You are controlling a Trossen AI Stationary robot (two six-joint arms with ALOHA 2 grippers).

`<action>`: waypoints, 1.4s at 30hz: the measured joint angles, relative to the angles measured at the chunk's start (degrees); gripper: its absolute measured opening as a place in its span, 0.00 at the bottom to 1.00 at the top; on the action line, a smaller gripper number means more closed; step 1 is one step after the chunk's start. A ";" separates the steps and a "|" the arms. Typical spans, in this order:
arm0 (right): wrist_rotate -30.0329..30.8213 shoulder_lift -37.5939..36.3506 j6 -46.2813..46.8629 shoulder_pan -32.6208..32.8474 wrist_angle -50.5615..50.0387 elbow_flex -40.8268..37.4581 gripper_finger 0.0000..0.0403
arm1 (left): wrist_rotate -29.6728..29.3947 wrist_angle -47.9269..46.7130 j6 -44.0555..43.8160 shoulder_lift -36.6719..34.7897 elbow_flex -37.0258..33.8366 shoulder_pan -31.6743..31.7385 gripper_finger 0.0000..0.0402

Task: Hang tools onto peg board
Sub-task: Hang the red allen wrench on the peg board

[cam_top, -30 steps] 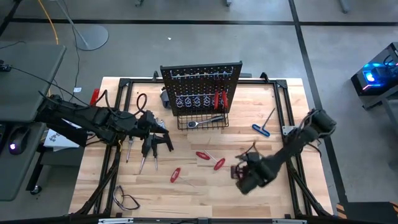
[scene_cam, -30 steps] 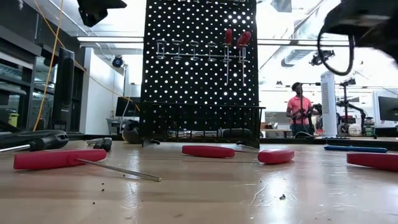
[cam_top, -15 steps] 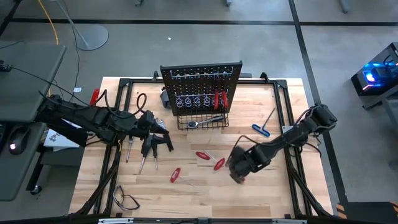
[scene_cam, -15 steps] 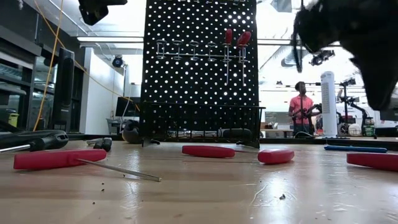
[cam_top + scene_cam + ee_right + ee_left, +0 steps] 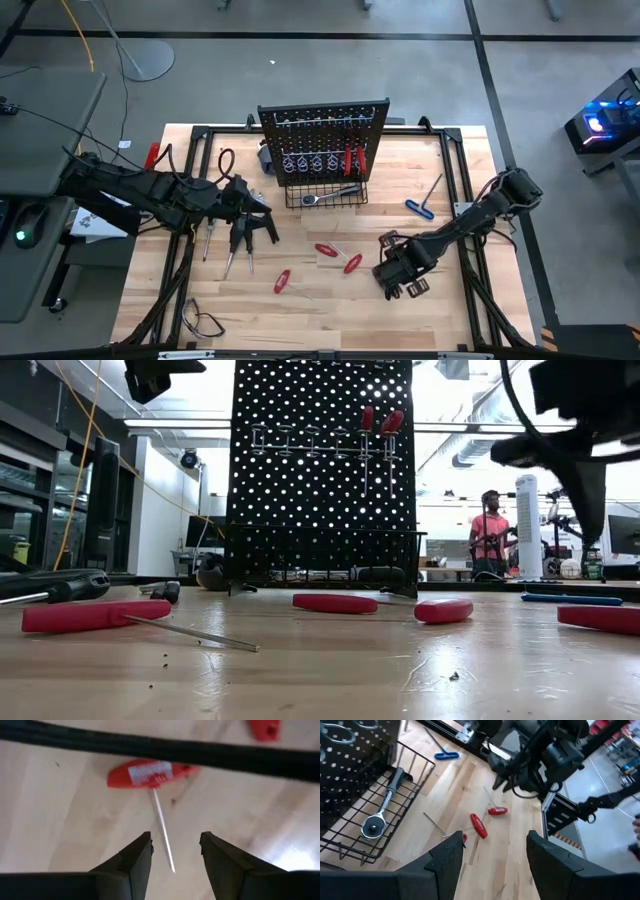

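High view: right gripper (image 5: 398,283), jaws parted and empty, hovers beside red-handled screwdriver (image 5: 352,263).

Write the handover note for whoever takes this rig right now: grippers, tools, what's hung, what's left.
Right gripper: open, empty, poised over a red T-handle tool on the table's right-centre.
Left gripper: open, empty, hovering at the table's left near the black-handled tools.
Peg board: two red-handled tools hang on its hooks; a ratchet lies in the wire basket.
Left to hang: four red-handled tools on the wood, the blue-handled T tool at right, and the black-handled ones at left.
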 joint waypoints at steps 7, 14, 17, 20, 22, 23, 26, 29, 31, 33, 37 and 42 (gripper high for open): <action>-2.02 0.04 -0.85 -0.26 8.17 -5.15 0.40 | -2.51 0.01 -1.43 0.00 0.00 -0.02 0.50; -2.88 0.04 -0.81 -0.17 16.75 -10.68 0.40 | -4.58 0.01 -2.97 0.02 0.00 -0.02 0.50; -3.21 0.09 -0.67 -0.15 19.30 -12.43 0.40 | -4.68 0.05 -3.38 0.07 0.00 -0.02 0.50; -3.63 1.10 -0.83 0.05 20.28 -13.30 0.37 | -4.76 -0.04 -3.68 0.11 0.00 -0.02 0.50; -3.55 2.35 -0.83 0.28 20.63 -13.56 0.32 | -4.91 -0.14 -4.14 0.11 0.00 -0.02 0.50; -3.18 3.17 -0.85 0.42 20.64 -13.54 0.28 | -5.09 -0.20 -4.13 0.11 0.00 -0.02 0.50; -2.04 5.25 0.03 0.78 21.37 -13.19 0.12 | -5.54 -0.22 -4.09 0.11 0.00 -0.02 0.50; -1.15 5.95 3.86 0.93 21.85 -13.02 0.03 | -5.59 -0.30 -4.49 0.13 0.00 -0.01 0.50; -0.11 5.97 6.30 1.08 21.34 -12.78 0.01 | -5.50 -0.28 -5.53 0.11 0.00 -0.09 0.50; 0.45 5.95 8.50 1.06 19.75 -11.92 0.01 | -4.52 -0.28 -6.73 0.13 0.00 -0.47 0.50; 1.13 4.79 14.26 0.97 17.67 -9.57 0.00 | -3.17 0.01 -8.62 0.11 0.00 -1.81 0.50; 2.01 2.63 23.67 0.97 16.29 -5.90 0.00 | -2.71 4.21 -8.86 0.11 0.00 -3.87 0.50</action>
